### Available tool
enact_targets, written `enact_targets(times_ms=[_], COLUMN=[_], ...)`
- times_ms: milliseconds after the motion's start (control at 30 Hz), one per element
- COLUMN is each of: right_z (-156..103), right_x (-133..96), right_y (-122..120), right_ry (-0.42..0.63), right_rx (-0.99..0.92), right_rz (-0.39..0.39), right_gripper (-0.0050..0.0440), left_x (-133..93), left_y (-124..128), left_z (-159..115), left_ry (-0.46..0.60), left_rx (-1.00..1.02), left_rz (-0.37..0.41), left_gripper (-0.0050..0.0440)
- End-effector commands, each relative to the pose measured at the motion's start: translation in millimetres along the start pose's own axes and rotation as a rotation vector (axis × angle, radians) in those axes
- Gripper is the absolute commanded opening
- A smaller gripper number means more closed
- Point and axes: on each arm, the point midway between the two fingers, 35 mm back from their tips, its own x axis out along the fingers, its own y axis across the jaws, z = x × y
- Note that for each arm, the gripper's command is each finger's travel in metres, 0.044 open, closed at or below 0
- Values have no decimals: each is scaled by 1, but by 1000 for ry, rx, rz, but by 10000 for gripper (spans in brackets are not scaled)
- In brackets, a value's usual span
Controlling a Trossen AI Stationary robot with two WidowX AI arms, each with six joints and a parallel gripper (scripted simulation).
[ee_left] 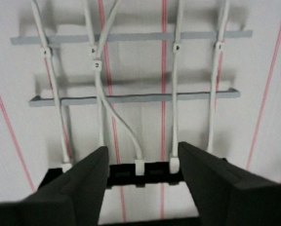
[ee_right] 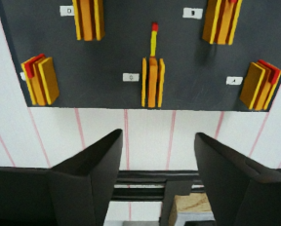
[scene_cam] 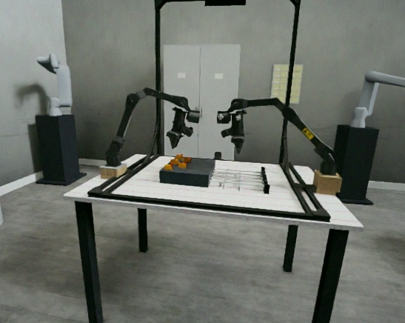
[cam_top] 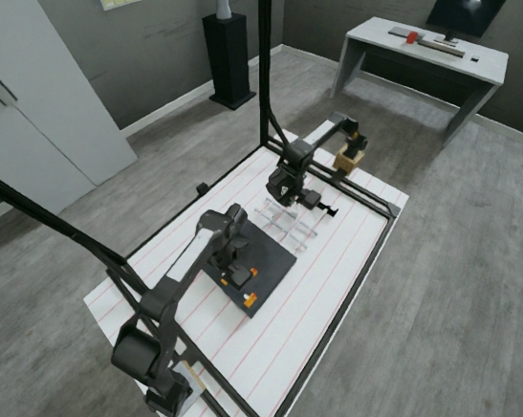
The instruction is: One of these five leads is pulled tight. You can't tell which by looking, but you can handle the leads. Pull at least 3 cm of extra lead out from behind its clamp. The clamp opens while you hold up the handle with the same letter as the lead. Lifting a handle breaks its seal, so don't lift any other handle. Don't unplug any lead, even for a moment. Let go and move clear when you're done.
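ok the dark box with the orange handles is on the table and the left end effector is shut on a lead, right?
Not shut: the left wrist view shows the left end effector open, holding nothing. The dark box with the orange handles is on the table.
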Motion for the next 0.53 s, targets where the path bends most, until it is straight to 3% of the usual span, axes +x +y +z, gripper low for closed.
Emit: enact_targets(times_ms=[0, 500], right_z=[1, 0], right_x=[-10, -8], right_y=[1, 0], right_ry=[-23, -24], right_rx=[-1, -1], right_rz=[8, 8], right_gripper=[209, 209], left_x=[-12, -14], left_y=[0, 0], left_z=[1, 0], left_ry=[-18, -34], left_rx=[0, 0], left_rz=[-2, -3], left_gripper=[209, 209])
